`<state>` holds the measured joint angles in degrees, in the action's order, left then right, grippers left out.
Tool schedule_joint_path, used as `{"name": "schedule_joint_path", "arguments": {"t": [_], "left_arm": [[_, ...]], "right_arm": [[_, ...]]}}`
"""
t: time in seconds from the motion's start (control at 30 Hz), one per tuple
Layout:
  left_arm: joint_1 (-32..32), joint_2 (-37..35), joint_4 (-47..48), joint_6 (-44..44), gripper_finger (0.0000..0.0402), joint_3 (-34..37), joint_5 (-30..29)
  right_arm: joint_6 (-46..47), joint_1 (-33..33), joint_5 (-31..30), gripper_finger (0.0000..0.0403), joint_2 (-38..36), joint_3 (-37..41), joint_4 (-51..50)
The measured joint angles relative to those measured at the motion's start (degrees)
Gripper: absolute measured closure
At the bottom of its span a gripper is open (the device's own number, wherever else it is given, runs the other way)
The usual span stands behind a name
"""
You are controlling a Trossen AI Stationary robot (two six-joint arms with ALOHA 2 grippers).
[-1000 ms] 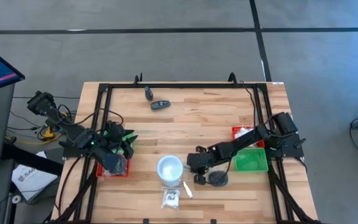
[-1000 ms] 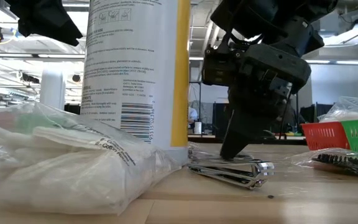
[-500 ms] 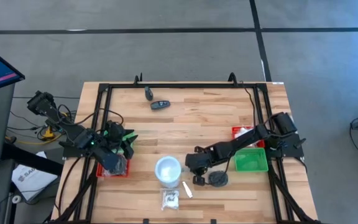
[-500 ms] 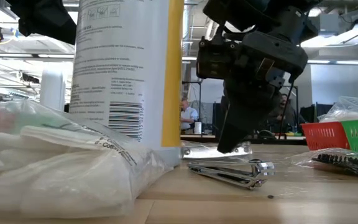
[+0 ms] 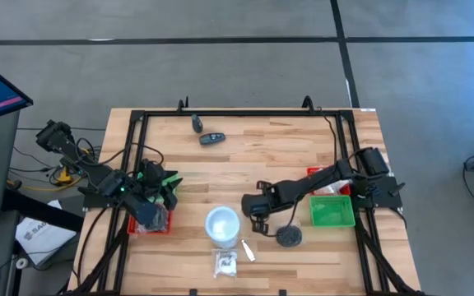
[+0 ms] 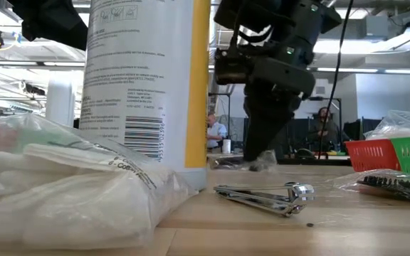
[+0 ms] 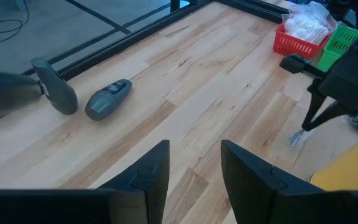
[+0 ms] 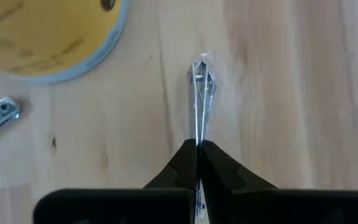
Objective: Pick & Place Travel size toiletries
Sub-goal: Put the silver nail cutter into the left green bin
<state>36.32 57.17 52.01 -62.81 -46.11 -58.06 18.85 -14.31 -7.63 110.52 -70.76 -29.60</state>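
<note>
My right gripper [image 5: 256, 217] is shut on a thin silvery stick in a clear wrapper [image 8: 199, 93], just right of the white round container [image 5: 223, 224]. The stick also shows in the low view [image 6: 263, 161], below the fingers. My left gripper [image 7: 194, 163] waits open over the table's left side [image 5: 164, 182], nothing between its fingers. A nail clipper [image 6: 262, 198], a bag of white pieces [image 5: 225, 263] and a wrapped black disc [image 5: 288, 237] lie flat near the front edge. Two dark oblong pieces [image 5: 212, 138] lie at the far side. My right gripper pinches one end of the wrapped stick [image 8: 197, 138] between its two fingertips, coming steeply from above. The fingers lie along the stick, which hangs down below them [image 7: 295, 138]. Whether its lower end is clear of the table, I cannot tell.
A green tray [image 5: 332, 212] and a red tray with clear packets [image 5: 323, 177] stand at the right edge. Another red tray [image 5: 151, 222] sits under the left arm. The tall white container with a yellow label on its side stands close beside my right gripper.
My right gripper has risen and drifted a little toward the table's left and far side, tipping less steeply. The wrapped stick, which lay flat on the table, has come up with it by one end and now hangs below the fingers.
</note>
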Motion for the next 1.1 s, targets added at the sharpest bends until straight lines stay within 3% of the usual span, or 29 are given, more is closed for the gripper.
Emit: {"name": "schedule_joint_path", "arguments": {"t": [0.3,0.47,0.77,1.1], "left_arm": [[-0.02,0.0,-0.2,0.0,0.0266,0.0,-0.09],[0.0,0.0,-0.31,0.01,0.0266,0.0,-0.17],[-0.02,0.0,-0.74,0.02,0.0266,0.0,-1.27],[-0.02,-0.02,-1.35,0.04,0.0266,0.0,-6.97]], "right_arm": [[-4.68,1.81,-0.2,0.0403,-0.2,-6.34,-6.79],[-6.85,2.29,-4.6,0.0403,-1.92,-9.22,-11.56],[-8.86,3.61,-6.26,0.0403,-9.79,-9.33,-10.54],[-13.33,4.43,-9.16,0.0403,-13.83,-9.33,-4.98]]}}
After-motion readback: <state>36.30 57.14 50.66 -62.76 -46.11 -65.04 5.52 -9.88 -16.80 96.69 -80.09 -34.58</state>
